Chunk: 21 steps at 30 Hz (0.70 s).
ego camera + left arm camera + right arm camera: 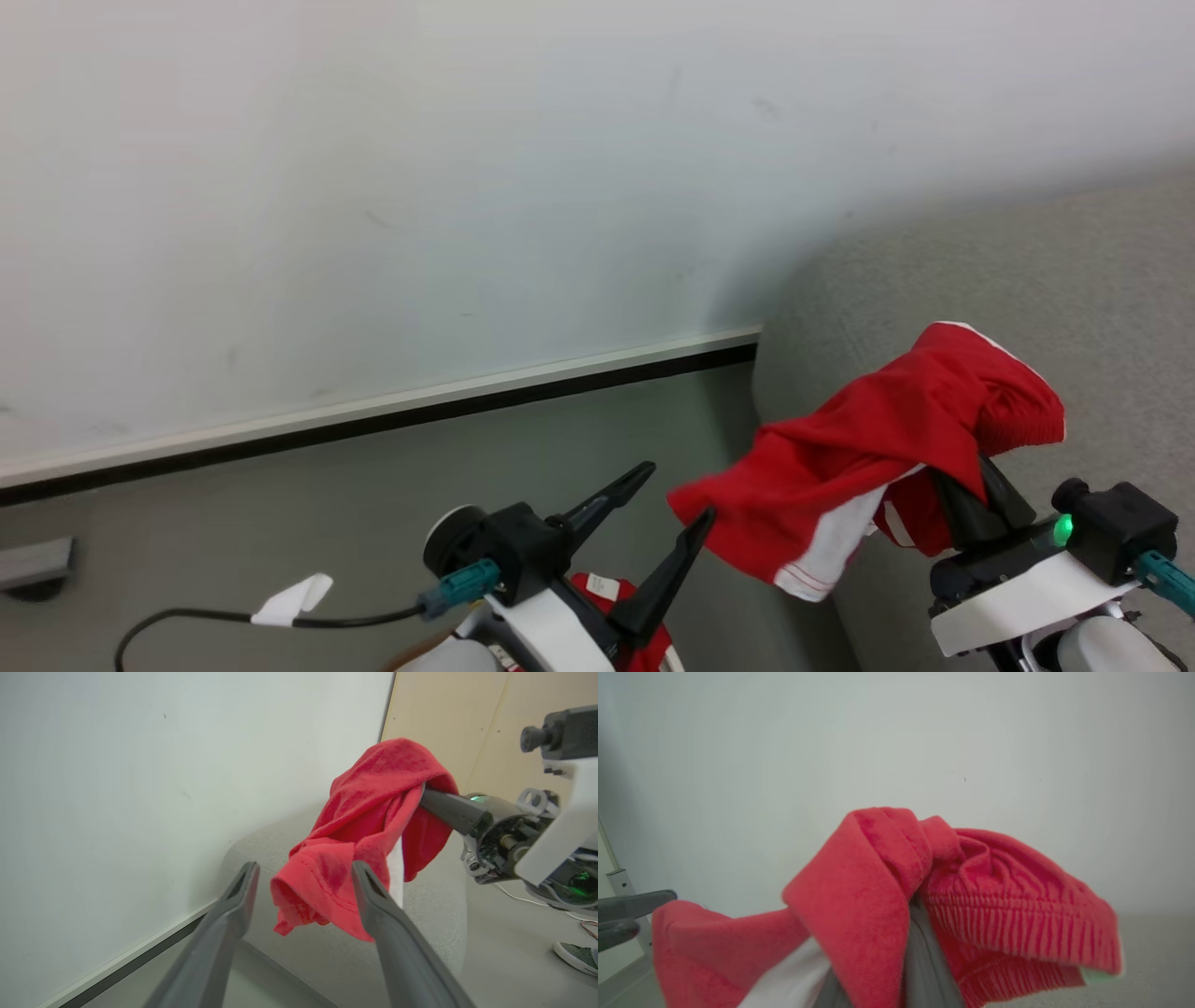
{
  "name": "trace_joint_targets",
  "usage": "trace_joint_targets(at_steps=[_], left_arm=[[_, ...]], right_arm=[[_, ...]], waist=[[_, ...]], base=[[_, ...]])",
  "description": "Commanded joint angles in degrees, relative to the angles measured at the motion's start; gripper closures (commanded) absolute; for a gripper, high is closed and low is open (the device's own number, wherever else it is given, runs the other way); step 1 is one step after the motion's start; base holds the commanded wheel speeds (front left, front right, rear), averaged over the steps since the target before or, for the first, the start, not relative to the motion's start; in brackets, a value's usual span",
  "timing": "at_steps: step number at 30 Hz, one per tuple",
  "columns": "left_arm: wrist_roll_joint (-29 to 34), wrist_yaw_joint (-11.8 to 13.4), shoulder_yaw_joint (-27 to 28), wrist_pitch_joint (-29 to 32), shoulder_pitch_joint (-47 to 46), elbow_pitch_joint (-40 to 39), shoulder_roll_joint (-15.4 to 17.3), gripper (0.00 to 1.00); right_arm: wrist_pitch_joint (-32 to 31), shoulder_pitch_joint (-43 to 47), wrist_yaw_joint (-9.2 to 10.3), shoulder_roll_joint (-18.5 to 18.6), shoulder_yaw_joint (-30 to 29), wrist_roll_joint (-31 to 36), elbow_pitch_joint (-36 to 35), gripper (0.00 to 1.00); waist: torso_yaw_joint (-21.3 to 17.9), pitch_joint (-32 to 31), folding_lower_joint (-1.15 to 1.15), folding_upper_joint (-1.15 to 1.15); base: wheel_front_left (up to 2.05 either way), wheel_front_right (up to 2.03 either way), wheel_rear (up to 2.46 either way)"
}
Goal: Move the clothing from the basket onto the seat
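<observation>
**Red garment held above the seat's edge, its grip buried in folds**

The right gripper (980,493) was closed on the clothing (878,439). Its fingertips were buried under bunched red fabric, so the exact pinch point could not be made out. In the right wrist view, only a strip of grey finger showed between the folds. The left gripper (674,492) stood wide apart and held nothing. The garment's loose hem hung between its two fingers, and whether the cloth brushed the nearer finger could not be told.

A second red piece with a small white label (603,587) lay under the left wrist, mostly covered by the arm and cut off by the lower frame edge. A shoe (577,956) was cropped at the corner of the left wrist view.

The clothing hung in the air over the rounded corner of the seat (1027,280), with no clear contact with the cushion. Bare grey floor (467,467) lay to the left of that corner, reaching to the baseboard (467,397) and the pale wall (467,187). A black cable (187,618) with a white tag (294,597) hung in the air from the camera on the left wrist.

The fabric looked soft and slightly fuzzy, with a ribbed, gathered band at one end and white panels with thin red stripes below. The seat's cover was a light grey weave.
</observation>
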State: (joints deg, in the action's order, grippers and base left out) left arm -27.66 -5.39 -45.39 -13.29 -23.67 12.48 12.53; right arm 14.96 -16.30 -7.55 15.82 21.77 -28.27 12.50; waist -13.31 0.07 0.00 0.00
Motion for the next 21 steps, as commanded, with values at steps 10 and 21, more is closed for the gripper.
trace_joint_targets(at_steps=[10, 21], left_arm=[[1.86, 0.19, -0.16, -1.16, -1.29, 0.98, 1.09, 0.00], [3.29, 0.17, -0.58, -1.38, -2.78, 1.41, 2.28, 0.00]], right_arm=[[0.17, 4.29, 0.12, 0.35, -5.05, 1.81, -4.67, 1.00], [0.17, 4.73, 0.12, -1.33, -6.65, 2.80, -6.81, 1.00]], waist=[[-11.52, 2.91, 0.00, 0.00], [-14.33, 6.01, 0.00, 0.00]], base=[[0.00, 0.00, 0.00], [0.00, 0.00, 0.00]])
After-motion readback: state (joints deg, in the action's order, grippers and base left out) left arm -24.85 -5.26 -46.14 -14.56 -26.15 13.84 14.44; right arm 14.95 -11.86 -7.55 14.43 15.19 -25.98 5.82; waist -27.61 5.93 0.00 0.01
